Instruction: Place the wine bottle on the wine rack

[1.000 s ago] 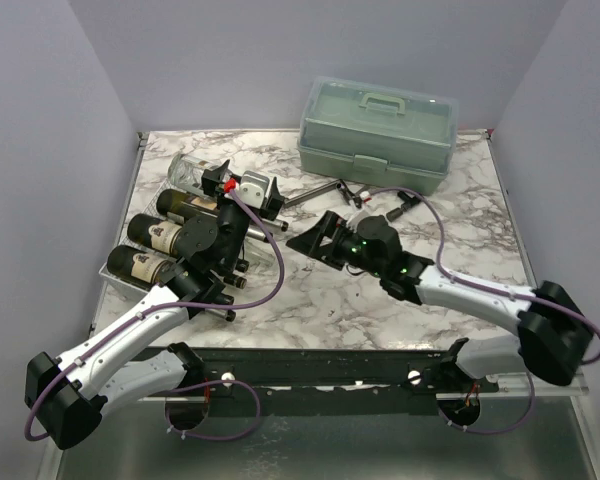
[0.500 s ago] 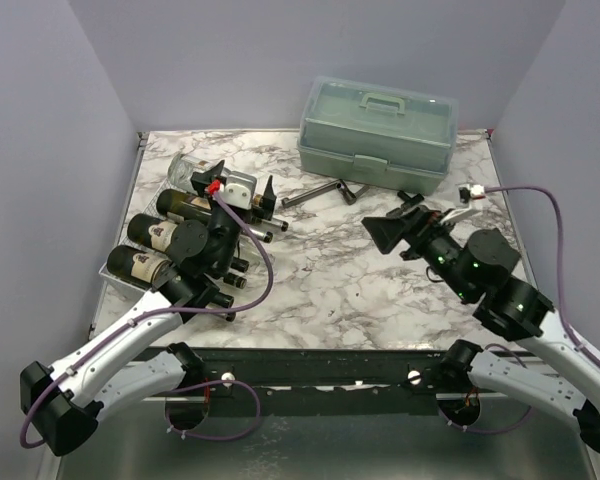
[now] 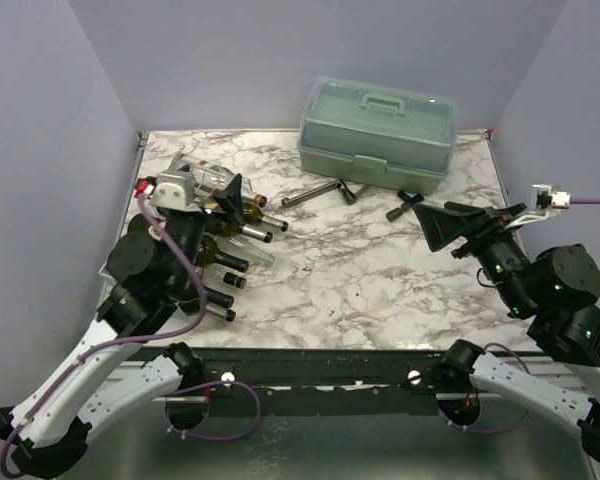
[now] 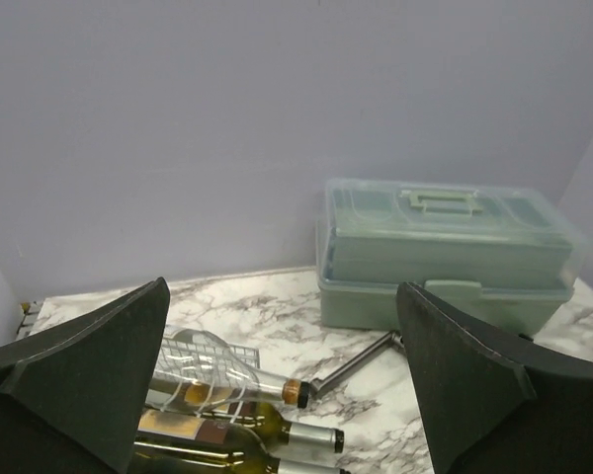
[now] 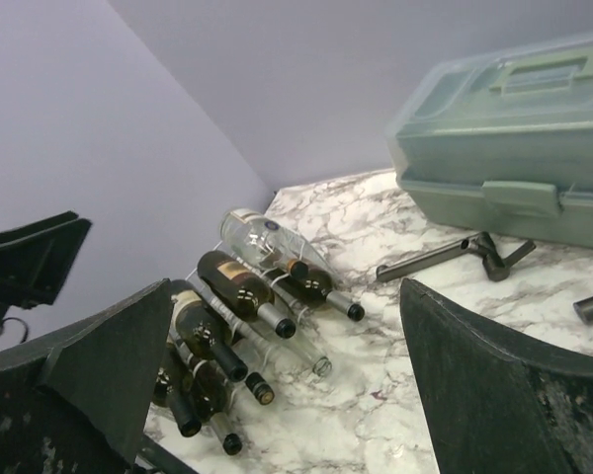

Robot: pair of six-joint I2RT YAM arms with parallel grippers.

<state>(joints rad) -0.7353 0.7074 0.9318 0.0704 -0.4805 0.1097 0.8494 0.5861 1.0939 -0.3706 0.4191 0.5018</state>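
While both arms hang high above the white grey-veined marble table, neither carries anything; the pale green plastic toolbox sits shut at the far edge, well out of the way; the flat white wire rack lies on the left side, its wavy cradles there to stop bottles rolling; left gripper and right gripper both gape wide and empty, which suggests the placing is done; the clear glass wine bottle lies on its side at the rack's far end, amber at the neck, brown cork showing, beside dark green bottles whose necks point toward the table's middle.

Left fingers and right fingers have withdrawn, apparently clear of bottles.
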